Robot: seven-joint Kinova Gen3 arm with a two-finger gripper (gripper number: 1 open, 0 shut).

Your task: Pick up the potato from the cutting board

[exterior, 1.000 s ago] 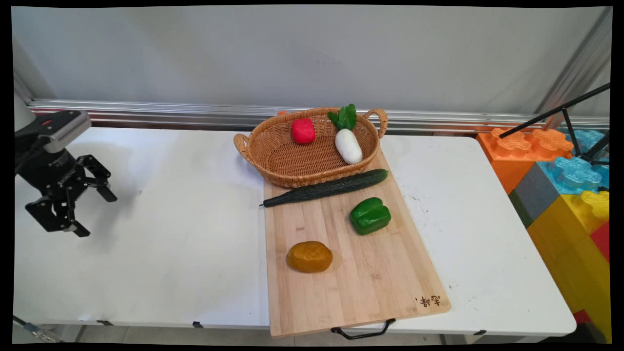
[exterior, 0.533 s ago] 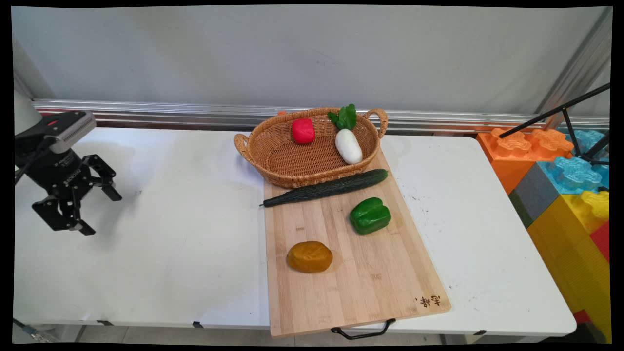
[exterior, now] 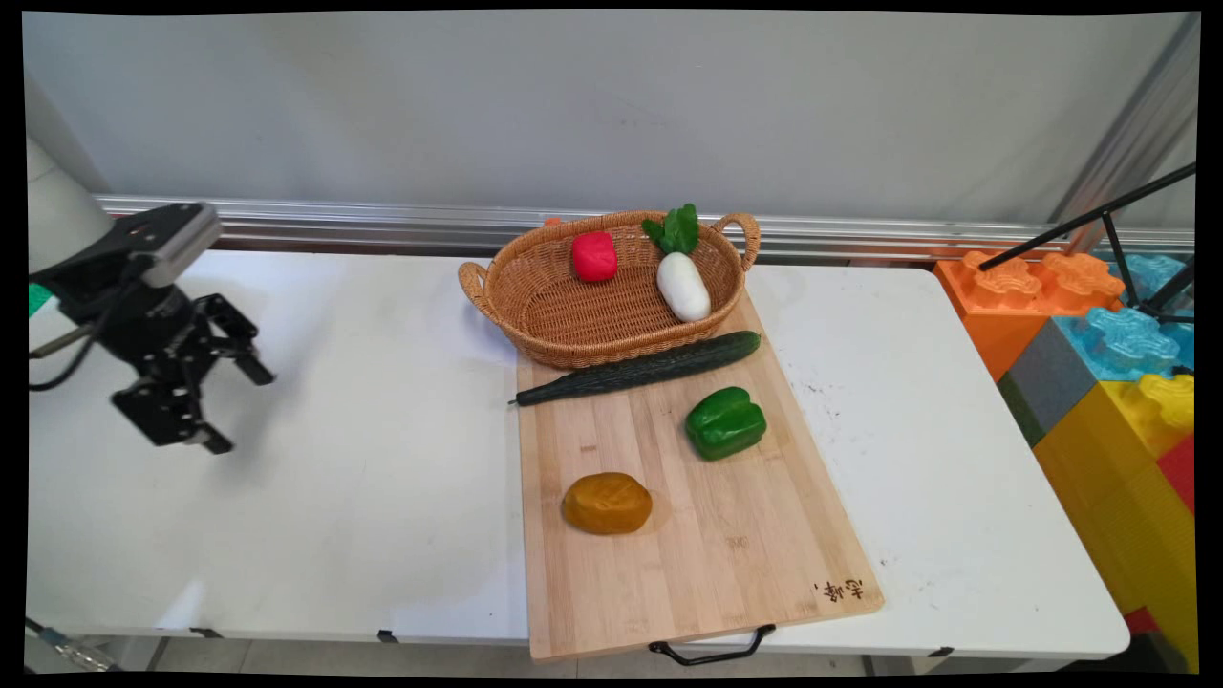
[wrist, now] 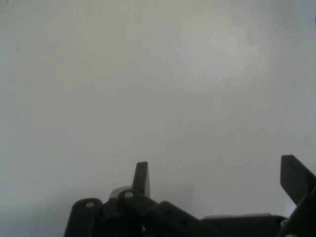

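Main view coverage shows the gripper (exterior: 239, 409) hanging over bare table (exterior: 363, 459) at about nine o'clock from the cutting board (exterior: 688, 535), well apart from everything on it. Its jaws are spread wide and nothing is held between them; in the hand view only blank white surface is seen past the two fingers (wrist: 140, 177).

Nothing is touched by the gripper. The nearest object is judged to be the cucumber (exterior: 640, 368), laid across the board's far end just beside the basket (exterior: 535, 315). It is judged stiff, light and bumpy-skinned, best taken across its middle.

One green pepper (exterior: 725, 421) and one brown potato-like piece (exterior: 607, 503) are counted on the board, at roughly three and seven o'clock from its centre. One red piece (exterior: 594, 256) and one white radish (exterior: 682, 283) are counted inside the basket. Large toy blocks (exterior: 1099, 363) are stacked at the table's three o'clock end.
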